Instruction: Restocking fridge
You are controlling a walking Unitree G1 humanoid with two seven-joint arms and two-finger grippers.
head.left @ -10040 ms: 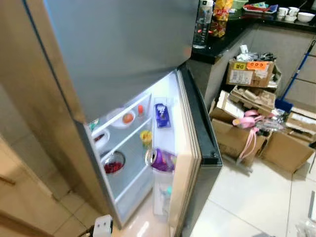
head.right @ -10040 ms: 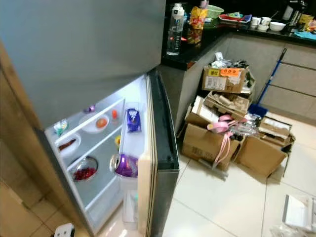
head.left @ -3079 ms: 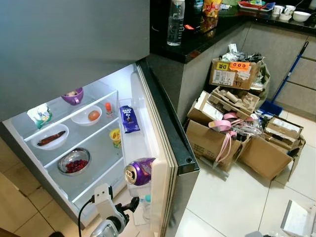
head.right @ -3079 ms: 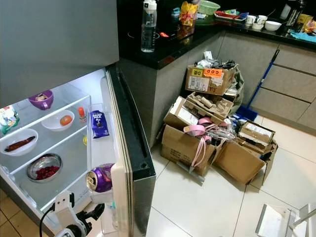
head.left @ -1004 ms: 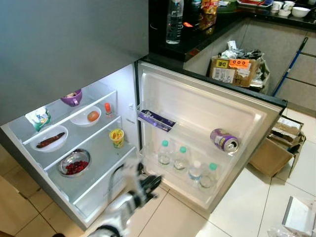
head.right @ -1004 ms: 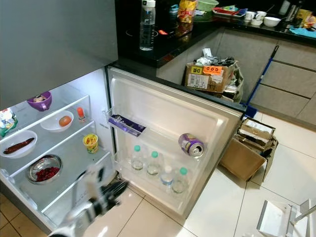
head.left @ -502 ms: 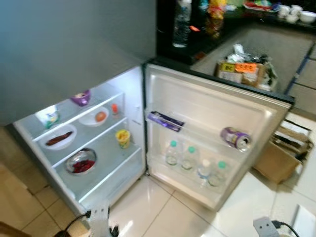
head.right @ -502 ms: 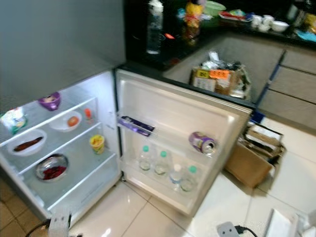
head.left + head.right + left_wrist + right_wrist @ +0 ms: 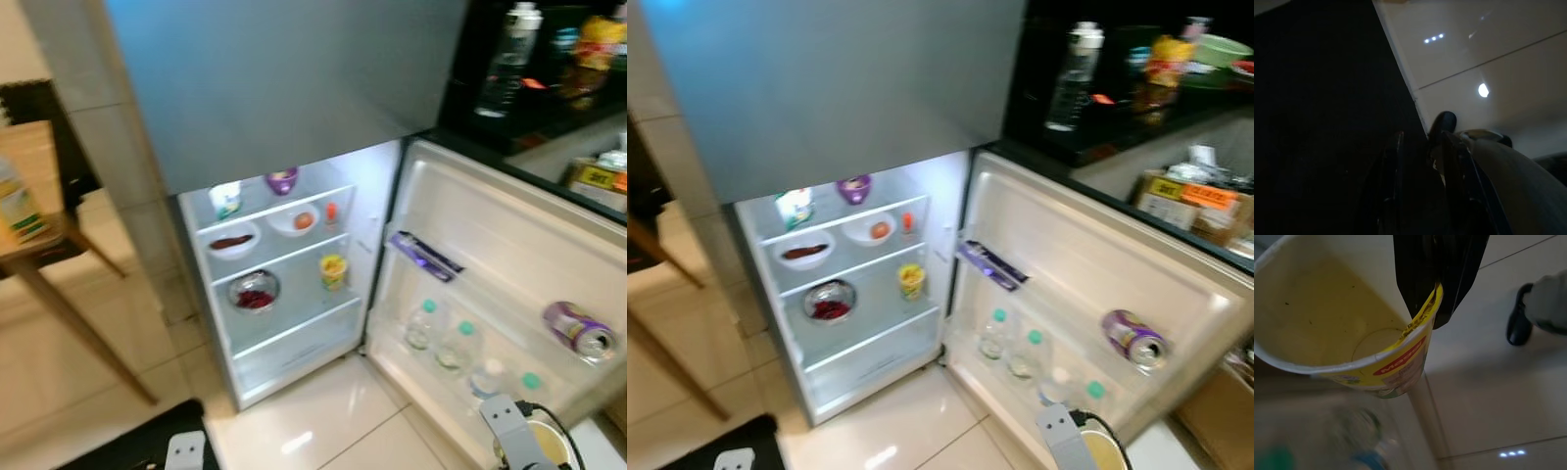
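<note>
With the fridge door point(image 9: 509, 264) now swung wide, the right gripper point(image 9: 1437, 293) pinches 1 yellow cup's point(image 9: 1352, 328) rim, ready for shelving.

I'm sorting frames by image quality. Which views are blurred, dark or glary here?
Both eye views are softly motion-blurred, brightest inside the lit fridge. The left wrist view is mostly dark, with lamp glare on the floor tiles. The right wrist view shows the yellow cup fairly sharp, its background blurred.

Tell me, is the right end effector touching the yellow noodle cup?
Touching. In the right wrist view, the right end effector pinches the rim of the yellow noodle cup, one black finger outside its wall and the other inside.
</note>
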